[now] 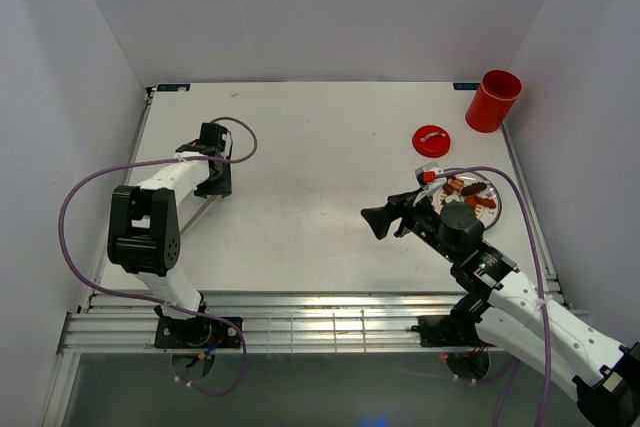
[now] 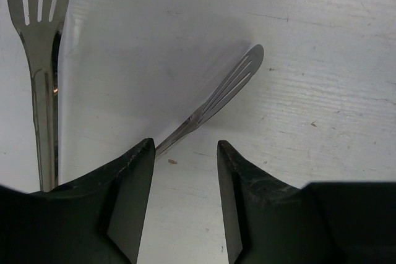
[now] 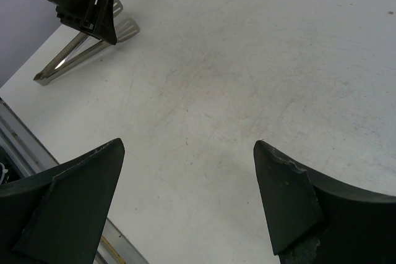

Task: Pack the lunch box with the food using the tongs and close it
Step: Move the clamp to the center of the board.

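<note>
The silver tongs lie at the table's left; one slotted arm runs behind my left fingertip, and the other arm passes outside that finger. My left gripper is over them, its jaws drawn in to a narrow gap with part of one arm and bare table showing between the tips. The right gripper hangs open and empty over mid-table. The red lunch box stands upright at the far right, its flat lid lying apart from it. Brown food pieces rest on the plate.
The plate sits just behind my right wrist near the right edge. In the right wrist view the tongs and the left gripper's black body show at upper left, by the table's left edge. A purple cable loops near the left gripper.
</note>
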Controlling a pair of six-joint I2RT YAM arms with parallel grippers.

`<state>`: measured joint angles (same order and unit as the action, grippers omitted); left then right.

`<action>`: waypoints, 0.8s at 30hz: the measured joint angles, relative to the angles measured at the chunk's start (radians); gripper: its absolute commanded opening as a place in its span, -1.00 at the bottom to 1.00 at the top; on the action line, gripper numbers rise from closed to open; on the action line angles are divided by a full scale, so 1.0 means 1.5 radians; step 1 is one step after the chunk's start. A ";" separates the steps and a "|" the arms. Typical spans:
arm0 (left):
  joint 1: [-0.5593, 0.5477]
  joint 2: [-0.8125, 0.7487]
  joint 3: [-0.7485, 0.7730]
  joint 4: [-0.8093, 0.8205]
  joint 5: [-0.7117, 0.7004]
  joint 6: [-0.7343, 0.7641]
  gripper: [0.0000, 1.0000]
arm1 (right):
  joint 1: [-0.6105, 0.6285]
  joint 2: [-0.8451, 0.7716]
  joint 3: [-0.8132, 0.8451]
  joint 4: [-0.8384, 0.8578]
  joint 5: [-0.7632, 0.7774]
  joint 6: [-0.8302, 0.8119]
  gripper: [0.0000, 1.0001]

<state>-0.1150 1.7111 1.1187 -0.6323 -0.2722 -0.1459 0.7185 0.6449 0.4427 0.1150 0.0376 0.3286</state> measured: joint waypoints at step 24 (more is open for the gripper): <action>-0.051 0.070 0.087 -0.017 0.109 -0.085 -0.88 | 0.000 0.004 0.000 0.000 0.000 0.000 0.82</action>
<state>-0.1909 1.8156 1.2499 -0.6575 -0.1085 -0.2741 0.7185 0.6502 0.4427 0.1150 0.0372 0.3286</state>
